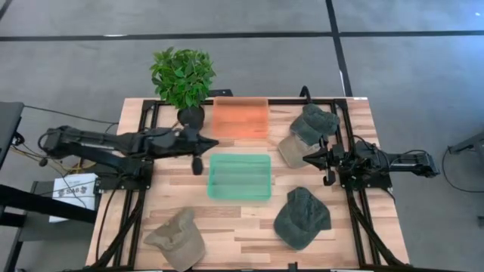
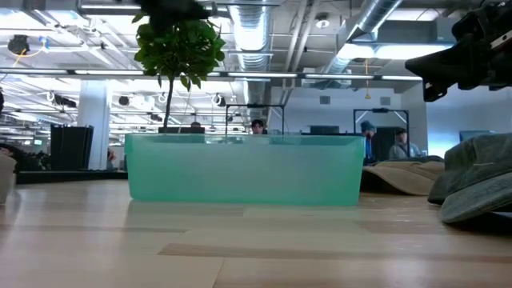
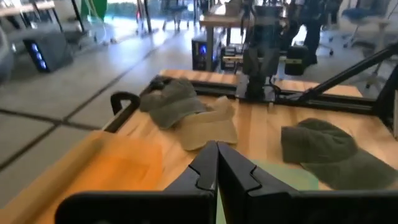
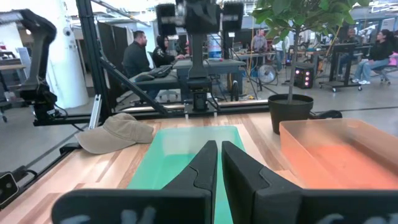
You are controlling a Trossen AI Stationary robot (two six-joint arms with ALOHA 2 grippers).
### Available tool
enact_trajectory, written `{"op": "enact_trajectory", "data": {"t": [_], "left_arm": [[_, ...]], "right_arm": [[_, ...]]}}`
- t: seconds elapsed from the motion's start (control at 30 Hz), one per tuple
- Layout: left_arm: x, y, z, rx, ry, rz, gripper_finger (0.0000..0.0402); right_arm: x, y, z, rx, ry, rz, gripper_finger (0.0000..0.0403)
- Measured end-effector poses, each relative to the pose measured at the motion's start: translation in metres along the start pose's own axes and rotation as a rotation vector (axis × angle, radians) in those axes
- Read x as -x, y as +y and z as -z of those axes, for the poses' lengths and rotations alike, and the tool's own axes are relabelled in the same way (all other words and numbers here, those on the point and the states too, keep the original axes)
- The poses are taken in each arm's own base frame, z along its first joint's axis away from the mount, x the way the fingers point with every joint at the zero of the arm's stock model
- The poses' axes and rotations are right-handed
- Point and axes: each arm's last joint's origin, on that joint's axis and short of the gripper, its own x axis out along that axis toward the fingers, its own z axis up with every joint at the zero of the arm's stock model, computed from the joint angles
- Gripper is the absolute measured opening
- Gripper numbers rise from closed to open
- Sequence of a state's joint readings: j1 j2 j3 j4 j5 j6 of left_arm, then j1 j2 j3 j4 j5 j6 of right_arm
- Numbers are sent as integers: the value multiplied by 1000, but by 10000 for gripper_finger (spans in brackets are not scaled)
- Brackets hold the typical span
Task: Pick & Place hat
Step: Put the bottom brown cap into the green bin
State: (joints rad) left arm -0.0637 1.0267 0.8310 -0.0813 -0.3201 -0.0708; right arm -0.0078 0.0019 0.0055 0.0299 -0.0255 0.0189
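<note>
Several caps lie on the wooden table. A grey-green cap (image 1: 316,121) and a tan cap (image 1: 290,149) lie touching at the far right. A dark green cap (image 1: 302,217) is at the near right and another tan cap (image 1: 175,239) at the near left. My left gripper (image 1: 204,143) (image 3: 217,153) hovers shut over the table left of centre, between the orange bin and the green bin, holding nothing. My right gripper (image 1: 306,158) (image 4: 218,153) hovers shut beside the tan cap at the far right, also holding nothing.
A green bin (image 1: 240,176) sits at the table's centre, with an orange bin (image 1: 240,119) just beyond it. A potted plant (image 1: 184,79) stands at the far left. Black frame rails (image 1: 355,211) run along the table's sides. People sit in the room beyond the table (image 4: 137,56).
</note>
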Motion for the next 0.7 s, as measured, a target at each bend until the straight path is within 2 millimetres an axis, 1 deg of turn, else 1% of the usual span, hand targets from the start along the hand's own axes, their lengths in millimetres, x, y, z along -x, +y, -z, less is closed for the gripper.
{"op": "enact_trajectory", "data": {"t": [0.1, 0.17, 0.3, 0.37, 0.43, 0.57, 0.7], "left_arm": [[-16, -14, -25, 35, 118, -44, 0], [-23, -23, -35, 92, 225, -82, 0], [-28, -38, -46, 348, 446, -173, 0], [-24, -48, -45, 450, 535, -215, 0], [-19, -60, -42, 513, 592, -247, 0], [-1, -83, -30, 618, 680, -300, 0], [20, -99, -22, 722, 728, -363, 0]], "right_arm": [[0, 0, 0, 0, 0, 0, 17], [0, 0, 0, 0, 0, 0, 17], [0, 0, 0, 0, 0, 0, 17], [0, 0, 0, 0, 0, 0, 17], [0, 0, 0, 0, 0, 0, 17], [0, 0, 0, 0, 0, 0, 17], [0, 0, 0, 0, 0, 0, 17]]}}
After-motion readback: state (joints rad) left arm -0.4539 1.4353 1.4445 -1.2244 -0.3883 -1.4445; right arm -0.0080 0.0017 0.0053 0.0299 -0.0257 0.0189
